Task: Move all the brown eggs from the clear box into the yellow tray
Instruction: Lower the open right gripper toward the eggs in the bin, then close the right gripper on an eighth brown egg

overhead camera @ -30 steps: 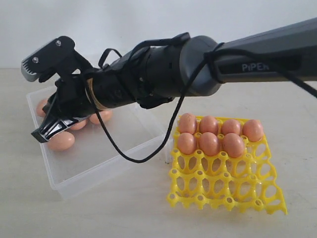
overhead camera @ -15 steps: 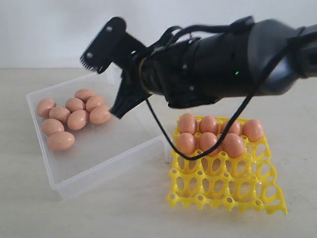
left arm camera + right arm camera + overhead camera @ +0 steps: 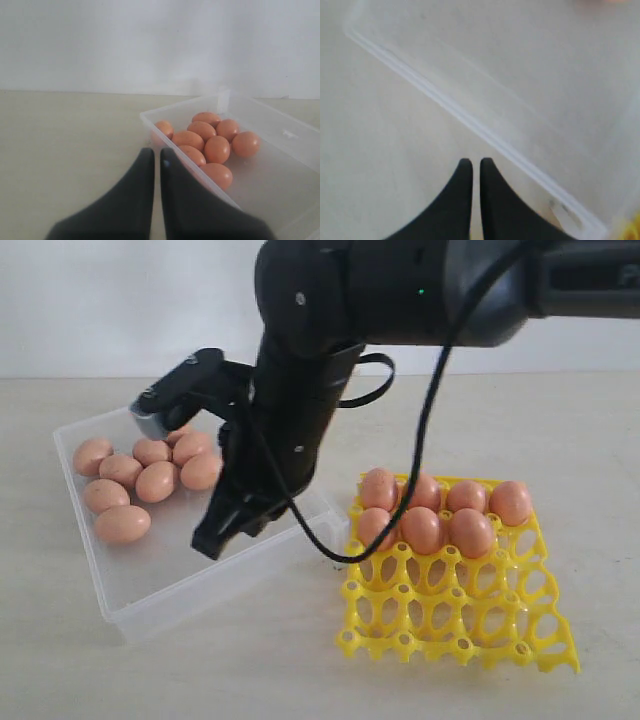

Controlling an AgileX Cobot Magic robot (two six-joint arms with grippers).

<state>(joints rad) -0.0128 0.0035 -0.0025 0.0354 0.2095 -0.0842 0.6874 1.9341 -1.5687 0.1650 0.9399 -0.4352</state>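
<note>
Several brown eggs [image 3: 157, 480] lie bunched at the far left end of the clear box [image 3: 200, 585]. More eggs [image 3: 422, 528] fill the back cells of the yellow tray [image 3: 450, 630], which stands right of the box. My right gripper [image 3: 212, 540] reaches across and points down over the box's near right part, shut and empty. In the right wrist view its tips [image 3: 472, 161] hang beside the box rim [image 3: 470, 120]. My left gripper [image 3: 156, 151] is shut and empty just outside a box corner [image 3: 290, 135], with eggs [image 3: 217, 149] beyond it.
The right arm's dark body [image 3: 400, 290] and a looping black cable [image 3: 400, 510] hang over the gap between box and tray. A sliver of yellow [image 3: 632, 231] shows at the right wrist view's edge. Pale tabletop [image 3: 150, 670] surrounds both containers.
The right arm has left the eggs at the box's left end, swung right and tipped down over the box's near right part. No egg came with it.
</note>
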